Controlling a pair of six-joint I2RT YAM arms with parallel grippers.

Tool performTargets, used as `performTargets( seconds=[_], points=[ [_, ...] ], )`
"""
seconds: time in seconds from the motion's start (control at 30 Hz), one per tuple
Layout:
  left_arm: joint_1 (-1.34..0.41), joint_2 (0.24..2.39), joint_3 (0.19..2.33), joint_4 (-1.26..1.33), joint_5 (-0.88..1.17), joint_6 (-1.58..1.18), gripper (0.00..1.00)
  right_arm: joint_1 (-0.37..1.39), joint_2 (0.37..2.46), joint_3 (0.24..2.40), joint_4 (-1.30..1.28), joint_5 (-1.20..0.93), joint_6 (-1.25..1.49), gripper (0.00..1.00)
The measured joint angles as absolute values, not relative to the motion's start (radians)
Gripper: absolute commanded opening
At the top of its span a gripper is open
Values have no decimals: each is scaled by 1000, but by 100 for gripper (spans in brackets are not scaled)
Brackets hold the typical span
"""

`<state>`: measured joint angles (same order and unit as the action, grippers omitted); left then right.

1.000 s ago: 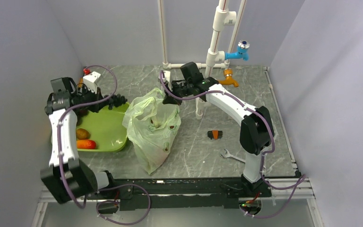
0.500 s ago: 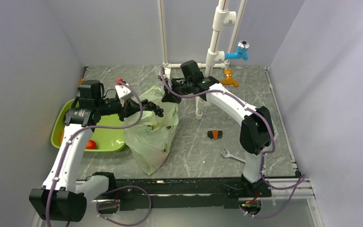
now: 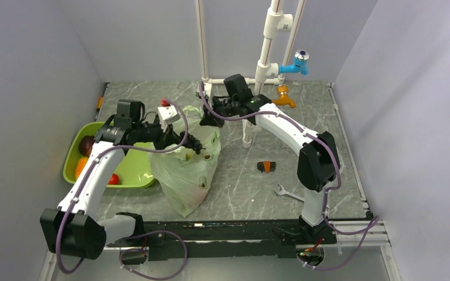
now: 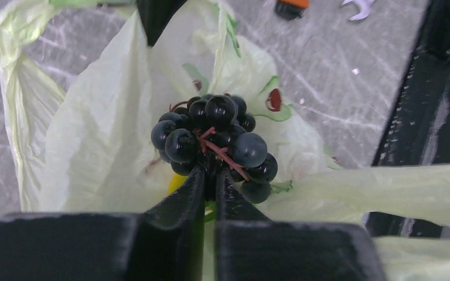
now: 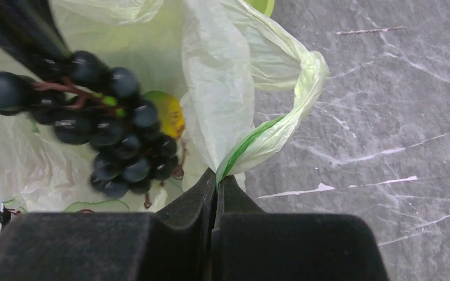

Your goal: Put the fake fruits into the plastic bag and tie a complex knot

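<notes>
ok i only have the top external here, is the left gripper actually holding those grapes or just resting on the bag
observer: holding. The left wrist view shows the left gripper shut on the stem of the dark grape bunch, over the open mouth of the plastic bag.
operator: and the right one, has it got the bag
observer: yes. In the right wrist view the right gripper is pinched shut on a twisted bag handle.
operator: anything inside yet
observer: a yellow-green fruit shows inside the opening, behind the grapes in the right wrist view.
</notes>
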<state>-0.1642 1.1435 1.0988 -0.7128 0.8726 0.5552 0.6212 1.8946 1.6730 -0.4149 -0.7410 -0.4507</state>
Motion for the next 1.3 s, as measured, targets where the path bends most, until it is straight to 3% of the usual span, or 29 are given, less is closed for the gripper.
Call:
performTargets(
  seconds=[0.07, 0.1, 0.33, 0.57, 0.83, 1.1, 1.17, 1.3],
  points=[
    [-164, 1183, 1099, -706, 823, 545, 66, 622, 1892, 1670, -402, -736, -440, 0],
    [-164, 1195, 1099, -708, 805, 540, 74, 622, 1889, 1666, -395, -733, -434, 0],
    [-148, 1173, 1114, -751, 778, 533, 86, 625, 1849, 1633, -364, -713, -400, 0],
    [1, 1116, 1225, -748, 845, 465, 94, 640, 1784, 1559, -327, -686, -363, 0],
    [9, 1223, 1417, -685, 930, 442, 93, 698, 1651, 1427, -257, -672, -417, 0],
    [-139, 1466, 1620, -863, 949, 688, 89, 756, 1601, 1396, -209, -595, -461, 0],
    [-164, 1488, 1628, -913, 950, 734, 76, 756, 1595, 1395, -207, -577, -461, 0],
    [-205, 1506, 1629, -955, 932, 792, 26, 756, 1566, 1372, -208, -556, -461, 0]
  ],
)
